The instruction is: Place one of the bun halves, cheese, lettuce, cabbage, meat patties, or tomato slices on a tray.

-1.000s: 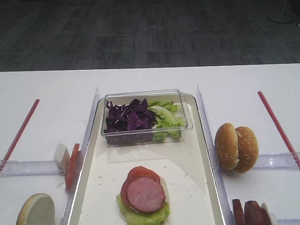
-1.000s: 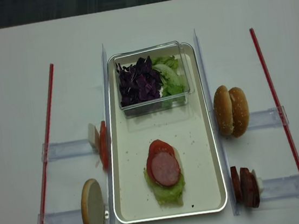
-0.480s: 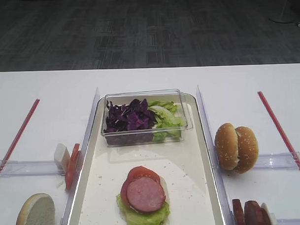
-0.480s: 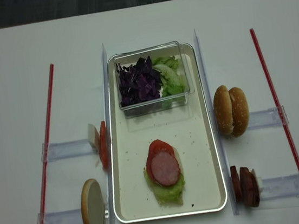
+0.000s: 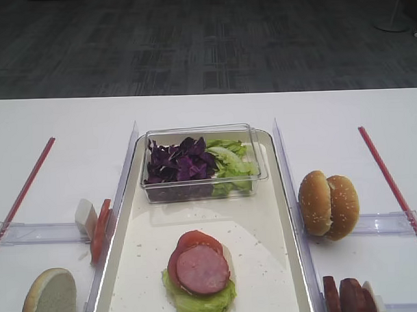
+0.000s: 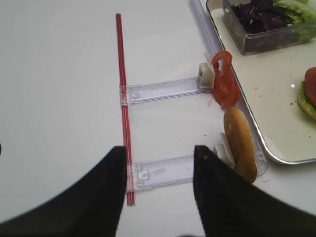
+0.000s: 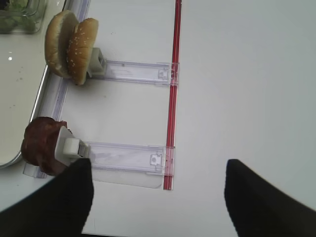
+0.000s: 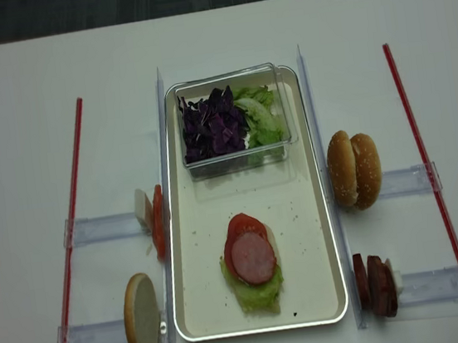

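Golden bun halves (image 8: 354, 169): three.

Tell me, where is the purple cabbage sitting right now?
In the high view, the cabbage fills the left part of the clear box at the far end of the tray, right beside the lettuce.

Three golden-brown bun halves (image 8: 355, 169), one cream rectangular tray (image 8: 301, 213), two red strips (image 8: 416, 140) are seen.
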Available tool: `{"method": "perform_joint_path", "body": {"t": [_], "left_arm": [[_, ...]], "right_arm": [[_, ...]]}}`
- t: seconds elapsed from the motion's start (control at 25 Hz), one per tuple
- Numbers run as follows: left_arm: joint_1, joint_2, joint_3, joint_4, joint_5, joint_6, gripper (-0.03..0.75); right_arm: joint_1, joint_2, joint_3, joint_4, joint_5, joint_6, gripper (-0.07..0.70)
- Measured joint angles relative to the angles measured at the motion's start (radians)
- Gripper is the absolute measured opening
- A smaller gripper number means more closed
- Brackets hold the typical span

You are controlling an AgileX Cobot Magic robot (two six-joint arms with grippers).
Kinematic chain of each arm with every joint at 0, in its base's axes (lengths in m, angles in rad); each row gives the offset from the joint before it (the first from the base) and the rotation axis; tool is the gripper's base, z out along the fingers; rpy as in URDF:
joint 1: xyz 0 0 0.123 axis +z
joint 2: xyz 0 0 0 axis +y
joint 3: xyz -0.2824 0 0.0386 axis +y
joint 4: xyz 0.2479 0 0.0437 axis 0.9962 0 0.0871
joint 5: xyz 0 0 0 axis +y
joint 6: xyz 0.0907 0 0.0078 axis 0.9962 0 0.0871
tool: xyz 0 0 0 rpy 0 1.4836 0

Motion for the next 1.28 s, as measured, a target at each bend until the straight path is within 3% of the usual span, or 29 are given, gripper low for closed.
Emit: {"method": "perform_joint_path", "body": {"t": [0.32, 0.96, 1.28], "left_arm": [[0.0, 0.0, 0.0, 0.0, 0.0, 0.0, 0.293], [0.0, 0.0, 0.0, 0.0, 0.0, 0.0, 0.293], [0.0, 0.0, 0.0, 0.0, 0.0, 0.0, 0.293]], "right_arm": [[0.0, -0.001, 0.031, 0.012, -0.049, -0.007, 0.573], [0.0, -0.001, 0.031, 0.022, -0.054, -0.007, 0.57], [0.0, -0.001, 0.031, 0.022, -0.054, -0.007, 0.519]]}}
